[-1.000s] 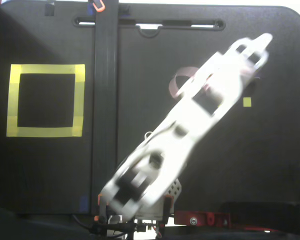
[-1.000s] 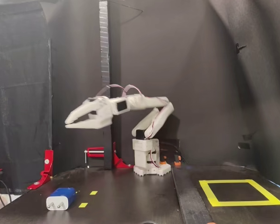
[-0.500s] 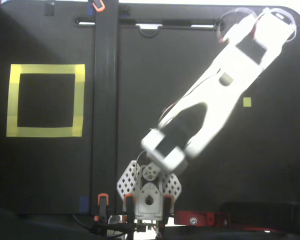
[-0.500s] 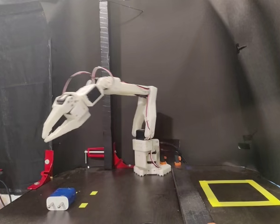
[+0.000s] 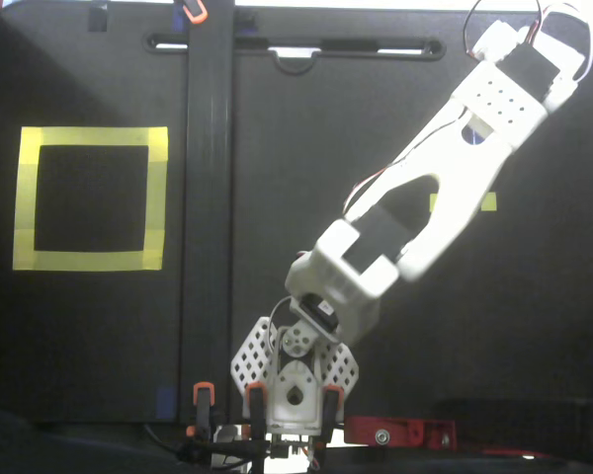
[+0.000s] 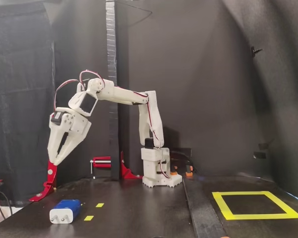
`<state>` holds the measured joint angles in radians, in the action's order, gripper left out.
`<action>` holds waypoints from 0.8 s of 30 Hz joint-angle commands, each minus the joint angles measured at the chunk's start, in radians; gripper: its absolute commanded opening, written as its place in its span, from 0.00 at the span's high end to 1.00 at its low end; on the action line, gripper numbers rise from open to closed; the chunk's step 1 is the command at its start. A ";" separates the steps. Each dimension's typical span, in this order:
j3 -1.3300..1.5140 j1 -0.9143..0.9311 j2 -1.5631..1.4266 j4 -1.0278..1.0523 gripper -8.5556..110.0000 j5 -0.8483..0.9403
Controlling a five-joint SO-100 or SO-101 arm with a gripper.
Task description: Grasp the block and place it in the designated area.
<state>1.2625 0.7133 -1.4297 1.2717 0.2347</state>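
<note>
The block [image 6: 65, 210] lies flat on the black table [image 6: 139, 213] near its front left corner in the side-on fixed view, white pronged face toward the camera. I read this as a start pose: it lies free, nothing touching it. Two small yellow tape marks [image 6: 94, 211] sit just right of the block; I take them for placement guides. In the top-down fixed view I cannot find the block; probably the arm [image 5: 445, 188] covers it.

The gripper [image 6: 56, 159] hangs above the block, slightly left of it and well clear. Fingers point down, closed with tips together, holding nothing. Upper arm rises near-vertical from the base [image 6: 158, 171]; forearm reaches out level toward the block's side, wrist bent sharply down. My judgement: a pre-grasp approach, descent not yet made.

The designated area [image 6: 253, 204] is far right of the block in the side view, across the table's centre seam, and empty.
</note>
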 commanded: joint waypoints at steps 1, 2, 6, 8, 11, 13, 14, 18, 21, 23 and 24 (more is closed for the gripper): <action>-0.092 0.012 0.020 0.067 0.93 0.014; -0.112 0.014 0.034 0.084 0.93 0.018; -0.156 0.018 0.077 0.117 0.93 0.031; -0.161 0.015 0.094 0.118 0.93 0.037; -0.161 0.014 0.114 0.121 0.93 0.046; -0.161 0.014 0.117 0.123 0.93 0.051; -0.161 0.011 0.118 0.123 0.93 0.052; -0.161 0.008 0.120 0.123 0.93 0.058; -0.161 0.005 0.123 0.124 0.93 0.083; -0.161 0.003 0.123 0.124 0.93 0.124; -0.161 0.003 0.123 0.121 0.93 0.156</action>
<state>1.1443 0.7256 -1.3008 1.3898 0.3543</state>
